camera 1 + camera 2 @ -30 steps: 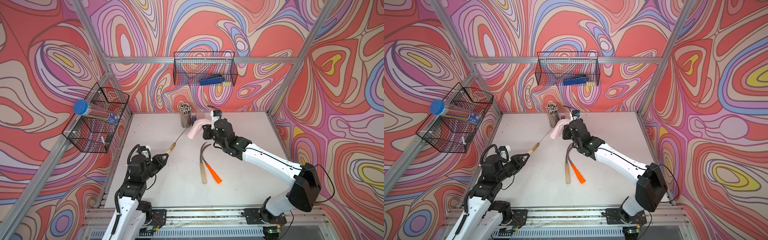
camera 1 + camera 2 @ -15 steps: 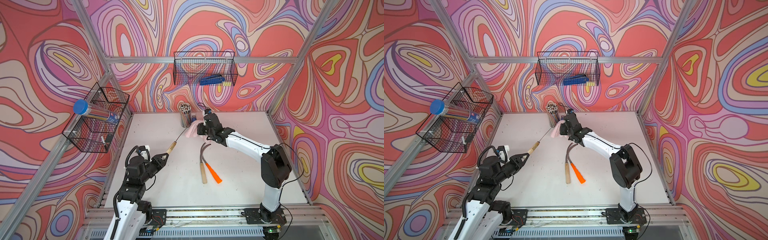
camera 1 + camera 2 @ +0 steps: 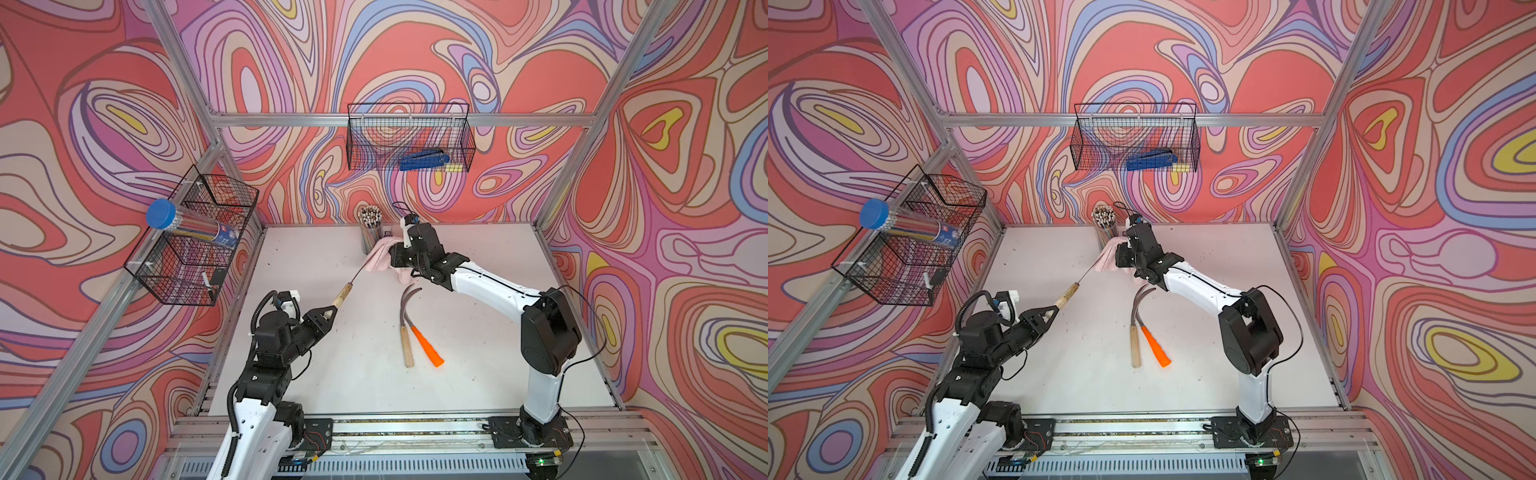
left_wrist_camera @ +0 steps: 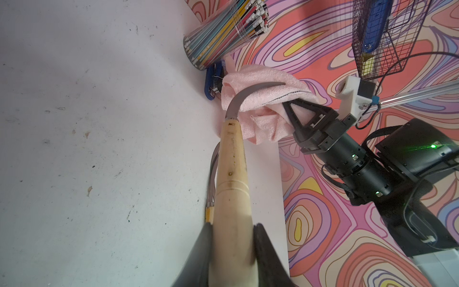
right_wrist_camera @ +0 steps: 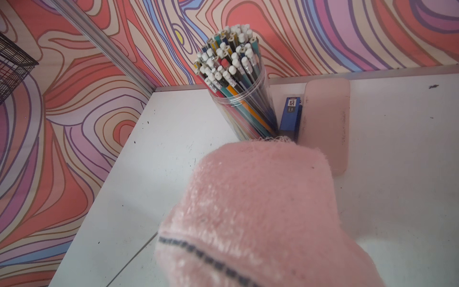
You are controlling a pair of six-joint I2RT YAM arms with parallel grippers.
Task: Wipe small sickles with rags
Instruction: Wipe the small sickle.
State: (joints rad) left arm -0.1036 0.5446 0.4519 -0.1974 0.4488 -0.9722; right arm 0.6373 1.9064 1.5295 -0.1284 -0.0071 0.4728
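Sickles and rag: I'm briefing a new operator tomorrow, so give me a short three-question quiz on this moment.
1. True or false: the left gripper is closed on the handle of a wooden-handled sickle.
2. The right gripper holds: A) the pink rag, B) a pencil, C) nothing.
3. Fill in: ____ sickles lie loose on the table.

Key
1. True.
2. A; the held blade lies against the rag.
3. Two: the orange-handled sickle and a second wooden-handled sickle.
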